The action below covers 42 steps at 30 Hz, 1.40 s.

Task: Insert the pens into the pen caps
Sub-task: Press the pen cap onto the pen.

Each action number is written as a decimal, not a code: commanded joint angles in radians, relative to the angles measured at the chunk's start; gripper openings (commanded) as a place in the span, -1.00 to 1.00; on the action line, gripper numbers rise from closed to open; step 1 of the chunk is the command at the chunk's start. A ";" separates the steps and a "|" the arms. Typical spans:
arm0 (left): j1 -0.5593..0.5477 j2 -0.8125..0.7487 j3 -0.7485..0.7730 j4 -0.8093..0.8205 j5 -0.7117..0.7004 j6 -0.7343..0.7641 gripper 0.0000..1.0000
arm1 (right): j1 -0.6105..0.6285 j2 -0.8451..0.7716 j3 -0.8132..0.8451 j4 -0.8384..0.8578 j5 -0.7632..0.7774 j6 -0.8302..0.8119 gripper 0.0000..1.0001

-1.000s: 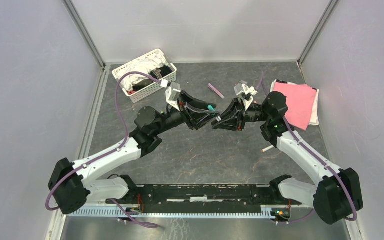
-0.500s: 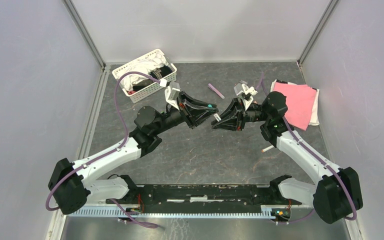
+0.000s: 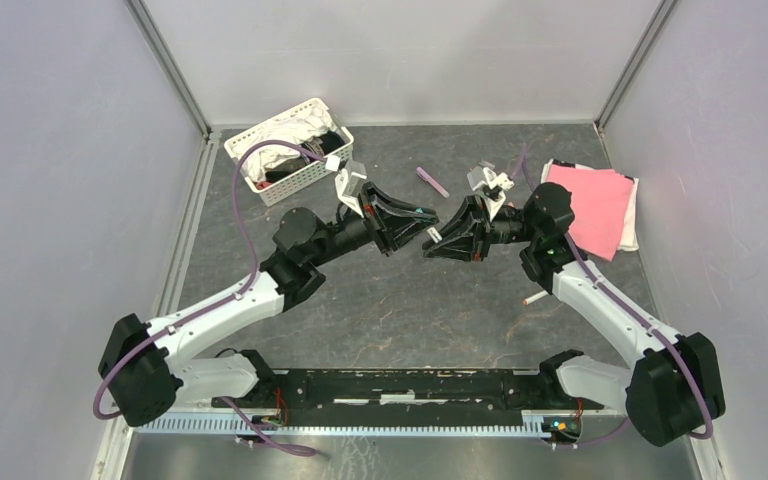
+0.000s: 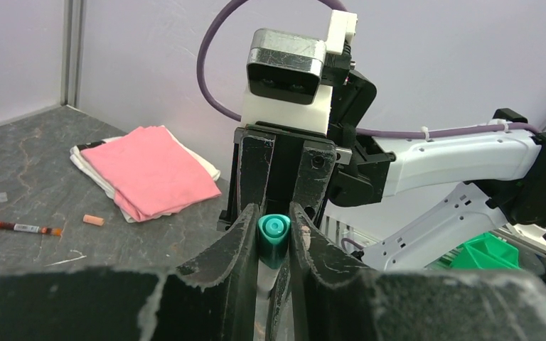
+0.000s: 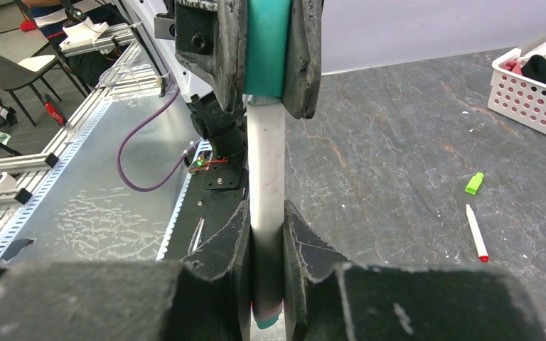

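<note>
A teal pen cap (image 4: pixel 273 238) is pinched between the fingers of my left gripper (image 4: pixel 274 213), which is shut on it. A white pen barrel (image 5: pixel 265 163) runs from that cap (image 5: pixel 265 50) down into my right gripper (image 5: pixel 265 213), which is shut on the pen. The pen's end sits inside the cap. In the top view the two grippers (image 3: pixel 428 215) (image 3: pixel 434 242) meet tip to tip above the table's middle. A purple pen (image 3: pixel 432 181) lies behind them. A red-tipped pen (image 5: pixel 476 232) and a green cap (image 5: pixel 475 183) lie on the table.
A white basket (image 3: pixel 290 150) of cloths stands at the back left. A folded pink cloth (image 3: pixel 590 205) lies at the back right. Near it lie a brown-ended pen (image 4: pixel 14 227) and an orange cap (image 4: pixel 93 220). Another pen (image 3: pixel 535 297) lies by the right arm.
My left gripper's jaws have narrowed onto the teal cap and its wrist has shifted slightly. The right gripper has held still with the pen.
</note>
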State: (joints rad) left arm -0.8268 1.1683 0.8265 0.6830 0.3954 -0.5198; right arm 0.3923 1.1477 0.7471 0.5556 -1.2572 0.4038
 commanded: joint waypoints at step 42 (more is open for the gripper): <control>0.000 -0.018 0.044 -0.043 -0.081 -0.049 -0.95 | -0.002 0.004 0.022 -0.045 0.037 -0.030 -1.00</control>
State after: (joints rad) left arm -0.8261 1.1458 0.8364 0.6334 0.2974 -0.5713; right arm 0.3923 1.1568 0.7471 0.5102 -1.2461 0.3851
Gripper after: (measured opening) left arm 0.107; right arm 0.204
